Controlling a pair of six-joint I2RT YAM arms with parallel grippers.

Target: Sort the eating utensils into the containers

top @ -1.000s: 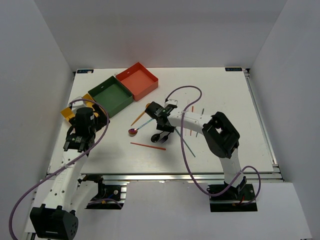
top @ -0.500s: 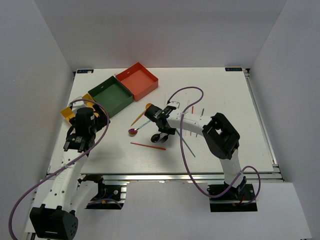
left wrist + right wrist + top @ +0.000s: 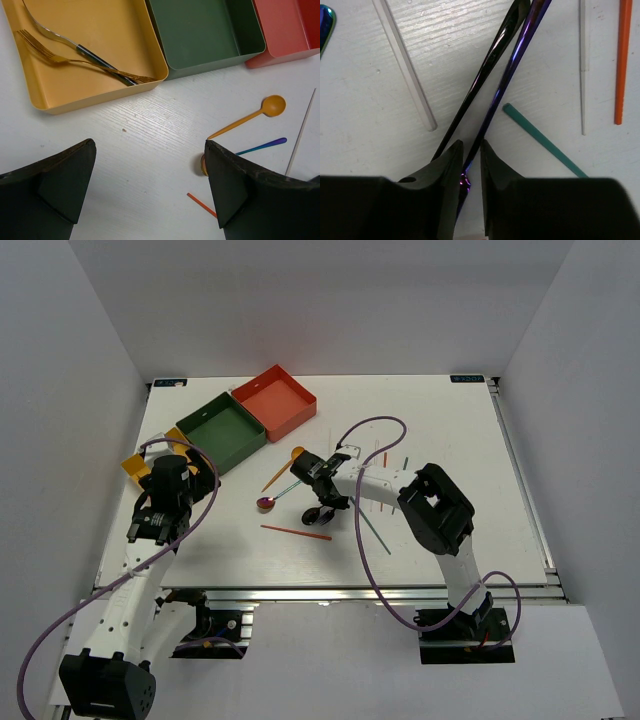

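Note:
My right gripper (image 3: 470,150) is low over the table with its jaws narrowly apart. They straddle the handle of an iridescent purple utensil (image 3: 512,65); a sliver of table still shows beside it. A black utensil handle (image 3: 480,80) crosses just left of it. In the top view the right gripper (image 3: 332,498) sits mid-table over a dark spoon and a dark fork. My left gripper (image 3: 150,185) hangs wide open and empty above bare table, near the yellow container (image 3: 100,97). That one holds two forks (image 3: 55,57). The green container (image 3: 210,30) and red-orange container (image 3: 285,25) look empty.
A gold spoon (image 3: 250,116), an iridescent spoon (image 3: 266,504) and a red chopstick (image 3: 296,532) lie between the arms. Around the right gripper lie silver chopsticks (image 3: 405,65), a teal chopstick (image 3: 545,142) and an orange-red chopstick (image 3: 622,60). A purple cable (image 3: 370,425) arches over the right arm.
The right gripper has crept slightly left and its jaws have narrowed around the purple handle. The left arm has not moved.

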